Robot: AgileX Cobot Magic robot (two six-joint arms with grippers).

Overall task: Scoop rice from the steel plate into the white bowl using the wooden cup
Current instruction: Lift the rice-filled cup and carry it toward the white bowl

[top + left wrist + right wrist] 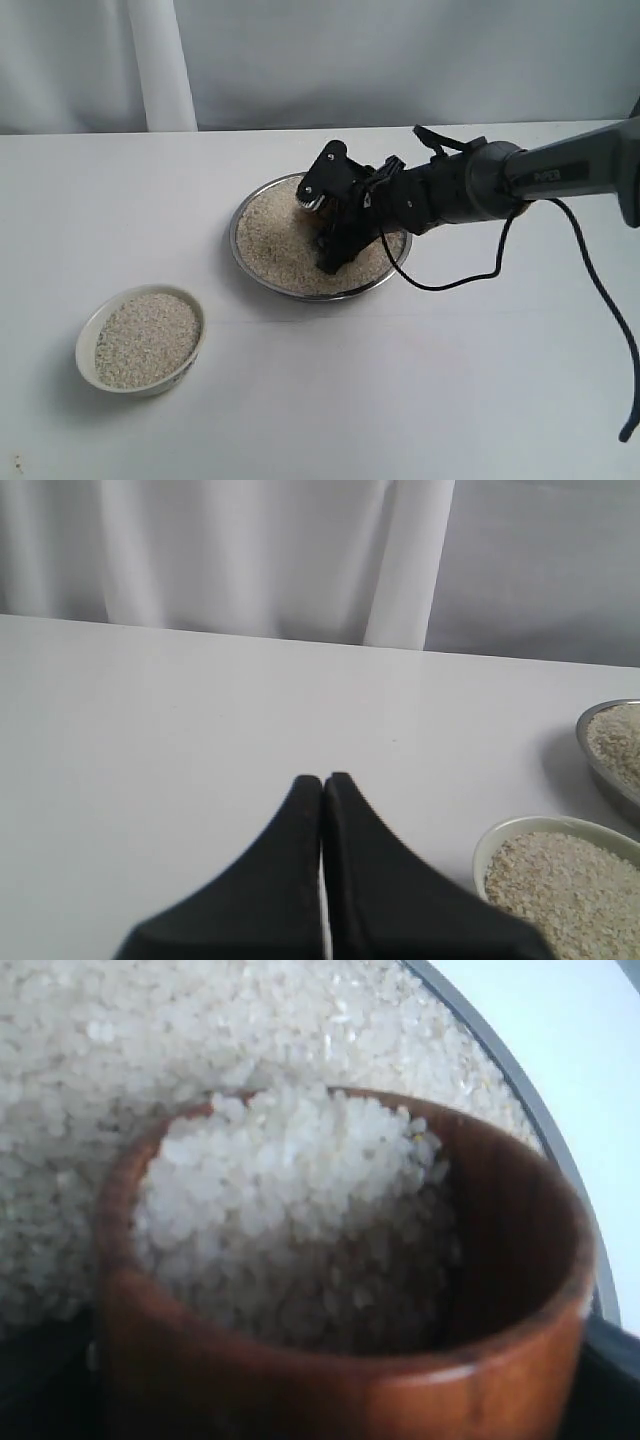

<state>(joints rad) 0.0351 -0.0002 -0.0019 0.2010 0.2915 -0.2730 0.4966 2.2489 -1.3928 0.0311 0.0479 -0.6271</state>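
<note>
The steel plate (236,222) holds a wide layer of rice (275,240) at the table's middle. My right gripper (335,250) reaches down into it, shut on the wooden cup (480,1390). The cup lies tilted in the rice, its mouth part filled with grains (300,1220). In the exterior view the gripper hides the cup. The plate's rim (520,1100) curves just behind the cup. The white bowl (88,335) stands at the front left, filled with rice (148,338). My left gripper (322,780) is shut and empty above bare table, with the bowl's rim (500,835) beside it.
A black cable (470,280) loops from the right arm (560,175) onto the table right of the plate. A white curtain (160,60) hangs behind the table's far edge. The plate's edge (597,765) also shows in the left wrist view.
</note>
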